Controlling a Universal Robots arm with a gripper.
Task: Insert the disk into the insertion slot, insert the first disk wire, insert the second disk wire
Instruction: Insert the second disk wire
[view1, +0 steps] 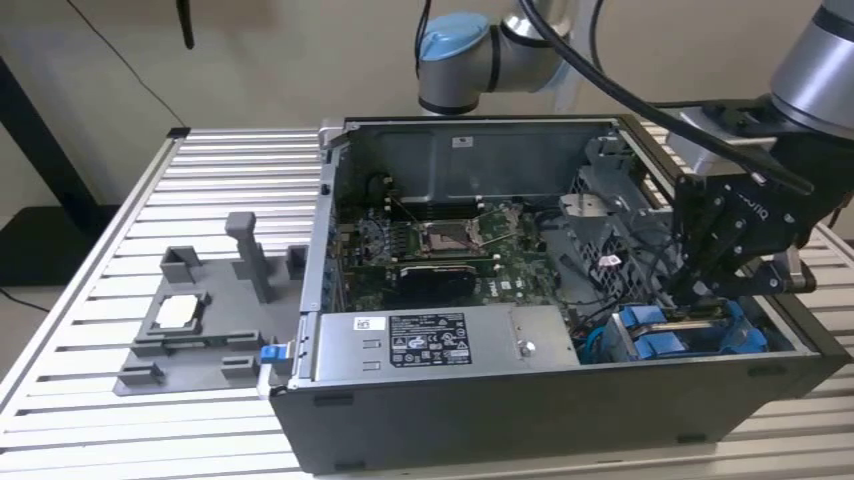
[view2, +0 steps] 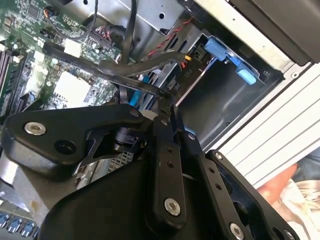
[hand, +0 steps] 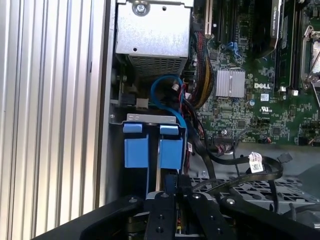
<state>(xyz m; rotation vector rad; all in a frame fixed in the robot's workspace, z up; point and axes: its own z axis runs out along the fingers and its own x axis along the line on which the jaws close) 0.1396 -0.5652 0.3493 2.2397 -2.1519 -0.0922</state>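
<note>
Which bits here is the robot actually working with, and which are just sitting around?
In use: gripper, shut on a black wire; disk in its blue carrier; insertion slot of the computer case.
Just lying about: grey tray; small silver chip on it; power supply; motherboard.

Plain beige wall (view1: 294, 60), even light; ribbed aluminium tabletop (view1: 227, 170)

We see a ribbed metal worktop (view1: 234, 170) carrying the open black computer case (view1: 534, 425) and, just beside it toward the exterior view's left, a grey holder (view1: 187, 350).
</note>
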